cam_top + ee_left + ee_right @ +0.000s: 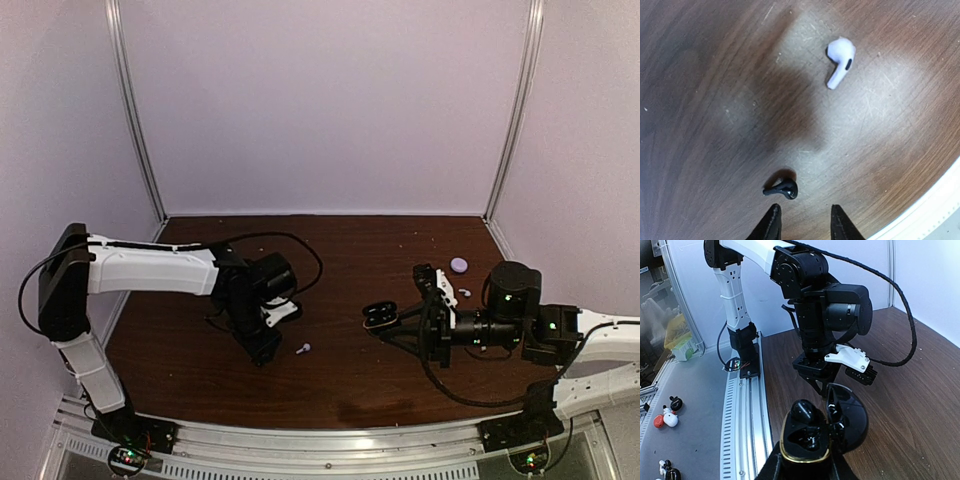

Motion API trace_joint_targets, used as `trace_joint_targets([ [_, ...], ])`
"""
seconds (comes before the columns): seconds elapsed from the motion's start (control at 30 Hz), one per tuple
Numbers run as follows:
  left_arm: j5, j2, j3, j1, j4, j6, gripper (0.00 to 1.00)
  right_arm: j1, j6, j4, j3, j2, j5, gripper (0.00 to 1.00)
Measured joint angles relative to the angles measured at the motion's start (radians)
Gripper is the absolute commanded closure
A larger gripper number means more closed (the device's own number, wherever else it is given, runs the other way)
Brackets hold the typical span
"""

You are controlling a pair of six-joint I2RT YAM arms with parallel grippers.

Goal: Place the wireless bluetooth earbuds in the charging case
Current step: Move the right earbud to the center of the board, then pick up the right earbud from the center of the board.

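The brown table (340, 395) carries both arms: the left arm (150, 270) reaches in from 9 o'clock and the right arm (520, 325) from 4 o'clock

The right gripper (805, 469) is clamped on the base of the black charging case (807, 437), held off the wood at about 3 o'clock of the table's middle. Its lid (849, 419) is flipped open and the gold-rimmed mouth faces up. The wells are dark, so I cannot tell whether a bud already sits in one

A pale round thing (459, 264) lies at 2 o'clock, with a white speck just below it that is too small to name

The left gripper (805, 226) points down at 8 o'clock with its fingers parted and nothing between them. A black earbud (782, 190) lies on the wood at 11 o'clock of its tips, just beside the left one, and a white earbud (841, 62) lies free farther off at 1 o'clock

By my reading the task is early: case opened and presented, at least two buds loose, each to be pinched, carried and seated
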Motion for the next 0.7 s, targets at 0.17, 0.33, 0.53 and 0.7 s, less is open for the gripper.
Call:
trace_joint_targets([
  [0.17,-0.058,0.016,0.027,-0.036,-0.027,0.002,0.64,0.0,0.0,0.0,0.0,0.0,0.0,1.0],
  [0.33,-0.077,0.012,0.015,-0.05,-0.023,-0.057,0.64,0.0,0.0,0.0,0.0,-0.006,0.0,1.0],
  [0.53,-0.107,-0.061,-0.079,-0.056,0.057,-0.195,0.66,0.0,0.001,0.0,0.0,-0.01,-0.001,1.0],
  [0.7,-0.16,-0.08,-0.104,-0.061,0.099,-0.275,0.67,0.0,0.001,0.0,0.0,-0.01,-0.003,1.0],
])
